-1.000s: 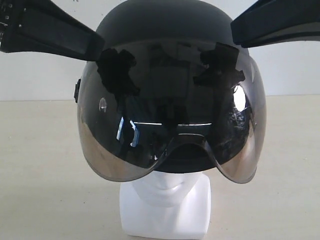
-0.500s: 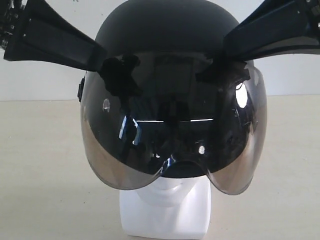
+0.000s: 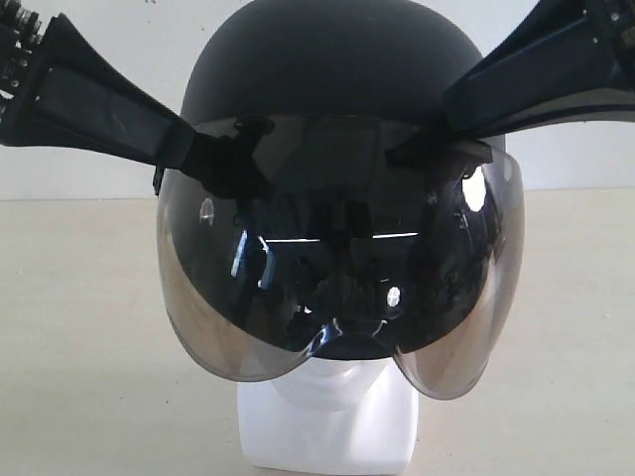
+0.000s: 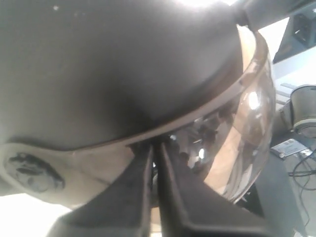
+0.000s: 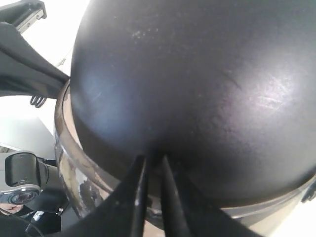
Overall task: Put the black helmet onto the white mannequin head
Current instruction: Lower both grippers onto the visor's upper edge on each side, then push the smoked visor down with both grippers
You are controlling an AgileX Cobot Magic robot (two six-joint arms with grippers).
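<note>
The black helmet point(image 3: 327, 59) sits over the white mannequin head point(image 3: 327, 431). Only the head's chin, neck and square base show below the smoky visor point(image 3: 337, 258). My left gripper point(image 3: 193, 149) comes in from the upper left and is shut on the helmet's rim where shell and visor meet. My right gripper point(image 3: 446, 129) does the same from the upper right. In the left wrist view the jaws point(image 4: 155, 145) pinch the edge under the shell point(image 4: 113, 64). In the right wrist view the jaws point(image 5: 152, 159) clamp the lower rim of the shell point(image 5: 197, 74).
The mannequin stands on a beige tabletop point(image 3: 79, 327) in front of a white wall point(image 3: 99, 169). A camera on a stand point(image 5: 22, 182) and other gear point(image 4: 303, 111) lie beyond the table in the wrist views.
The helmet has come down and tipped forward over the head. The visor's lower edge now hangs lower and hides more of the face. Both arms moved with it, still gripping.
</note>
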